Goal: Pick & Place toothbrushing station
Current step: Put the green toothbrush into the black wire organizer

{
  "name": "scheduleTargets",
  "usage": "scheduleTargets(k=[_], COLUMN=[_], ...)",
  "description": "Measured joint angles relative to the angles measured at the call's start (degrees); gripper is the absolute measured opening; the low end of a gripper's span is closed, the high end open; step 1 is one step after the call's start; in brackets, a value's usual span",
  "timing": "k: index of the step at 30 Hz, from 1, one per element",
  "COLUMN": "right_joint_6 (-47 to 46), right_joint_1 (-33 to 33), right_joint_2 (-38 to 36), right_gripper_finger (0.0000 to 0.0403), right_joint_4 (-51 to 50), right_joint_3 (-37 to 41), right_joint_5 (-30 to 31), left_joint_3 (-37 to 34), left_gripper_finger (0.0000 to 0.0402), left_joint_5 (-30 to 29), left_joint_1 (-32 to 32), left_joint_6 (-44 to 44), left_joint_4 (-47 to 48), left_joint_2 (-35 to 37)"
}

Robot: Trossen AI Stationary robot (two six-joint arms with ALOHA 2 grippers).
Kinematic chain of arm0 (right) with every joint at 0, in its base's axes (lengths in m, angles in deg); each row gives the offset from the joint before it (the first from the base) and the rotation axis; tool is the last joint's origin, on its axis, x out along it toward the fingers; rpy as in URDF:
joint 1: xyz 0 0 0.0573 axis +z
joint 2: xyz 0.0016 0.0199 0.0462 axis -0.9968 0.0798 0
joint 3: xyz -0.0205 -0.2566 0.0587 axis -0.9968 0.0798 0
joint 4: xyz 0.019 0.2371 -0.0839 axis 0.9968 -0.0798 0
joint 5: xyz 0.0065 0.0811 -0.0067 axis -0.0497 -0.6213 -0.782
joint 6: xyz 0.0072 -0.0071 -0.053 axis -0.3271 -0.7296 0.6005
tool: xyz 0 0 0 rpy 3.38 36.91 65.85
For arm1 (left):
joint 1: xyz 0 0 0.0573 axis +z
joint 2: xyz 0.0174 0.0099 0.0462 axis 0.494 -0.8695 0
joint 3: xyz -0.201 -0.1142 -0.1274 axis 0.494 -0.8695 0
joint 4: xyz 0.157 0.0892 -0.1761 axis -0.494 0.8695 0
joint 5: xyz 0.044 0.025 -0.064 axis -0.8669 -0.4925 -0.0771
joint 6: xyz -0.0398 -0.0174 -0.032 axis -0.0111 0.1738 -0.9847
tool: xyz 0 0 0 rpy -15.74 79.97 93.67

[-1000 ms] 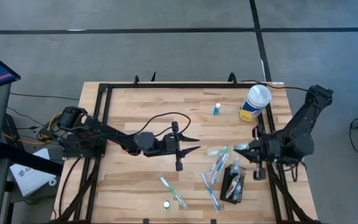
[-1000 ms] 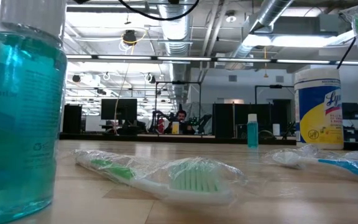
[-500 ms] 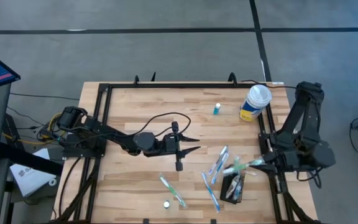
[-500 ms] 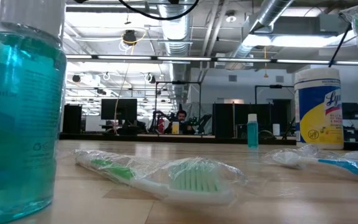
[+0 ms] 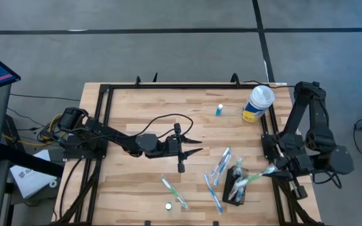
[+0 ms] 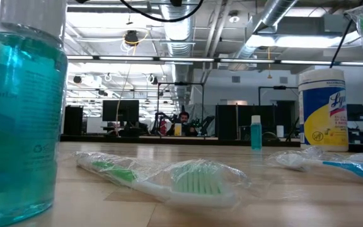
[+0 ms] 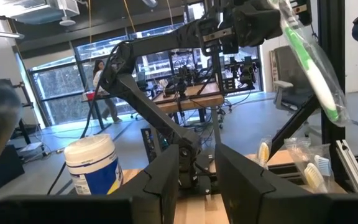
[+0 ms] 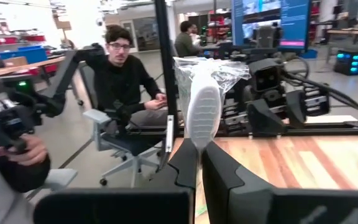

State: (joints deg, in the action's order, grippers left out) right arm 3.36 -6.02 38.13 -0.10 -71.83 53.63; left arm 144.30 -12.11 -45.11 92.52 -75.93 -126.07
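The right gripper [image 5: 274, 171], jaws clamped on a wrapped green-and-white toothbrush [image 5: 251, 179], hovers at lower right of the high view beside the small black mesh holder [image 5: 235, 188]. Next move, likely: lowering the brush in. The left gripper [image 5: 197, 145] waits mid-frame, jaws part open.

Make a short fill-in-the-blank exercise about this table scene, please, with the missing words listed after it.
1. The right gripper is shut on a wrapped ____.
2. That gripper is above the small ____ holder near the table's right edge.
3. The canister with the yellow label has a ____ lid.
4. The left gripper, over the middle of the table, holds ____.

Missing words: toothbrush; black; white; nothing
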Motion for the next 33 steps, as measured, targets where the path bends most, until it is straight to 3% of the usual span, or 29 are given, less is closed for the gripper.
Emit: scheduleTargets(k=[22,33], right_joint_6=[-9.8,-26.8], right_joint_1=[9.3,7.4], right_joint_2=[-0.1,0.2], right_gripper_finger=[0.0000,0.0000], right_joint_4=[-10.2,-24.9], right_joint_3=[-0.1,-0.1], right_joint_5=[2.1,-0.3], left_joint_3=[0.0,0.0], left_gripper_finger=[0.0099,0.0099], left_joint_5=[0.0,0.0], left_joint_1=[0.0,0.0], left_joint_6=[-0.2,-0.2], left_joint_4=[0.0,0.1], left_joint_2=[0.0,0.0])
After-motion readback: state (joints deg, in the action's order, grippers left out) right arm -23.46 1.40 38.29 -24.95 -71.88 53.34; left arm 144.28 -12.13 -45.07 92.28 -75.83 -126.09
